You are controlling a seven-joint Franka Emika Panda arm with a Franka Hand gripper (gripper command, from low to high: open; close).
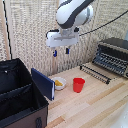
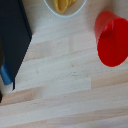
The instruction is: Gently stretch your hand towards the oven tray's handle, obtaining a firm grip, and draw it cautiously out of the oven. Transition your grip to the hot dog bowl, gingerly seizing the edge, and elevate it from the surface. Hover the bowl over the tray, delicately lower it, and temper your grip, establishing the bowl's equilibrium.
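Note:
My gripper (image 1: 61, 52) hangs high above the table with its fingers apart and nothing between them, roughly over the hot dog bowl (image 1: 59, 82). This small white bowl with yellow food sits on the wooden table next to a red cup (image 1: 78, 84). At the exterior view's right stands the dark oven (image 1: 116, 50), its door flap (image 1: 95, 73) folded down. The wire-rack oven tray (image 1: 107, 62) juts out of its mouth. In the wrist view only part of the bowl (image 2: 62, 5) and the cup (image 2: 112, 40) show, and no fingers.
A big black fabric crate (image 1: 17, 95) fills the exterior view's left, with a blue-edged flap (image 1: 42, 83) leaning close beside the bowl. Part of the flap (image 2: 12, 42) shows in the wrist view. A perforated wall panel stands behind the table.

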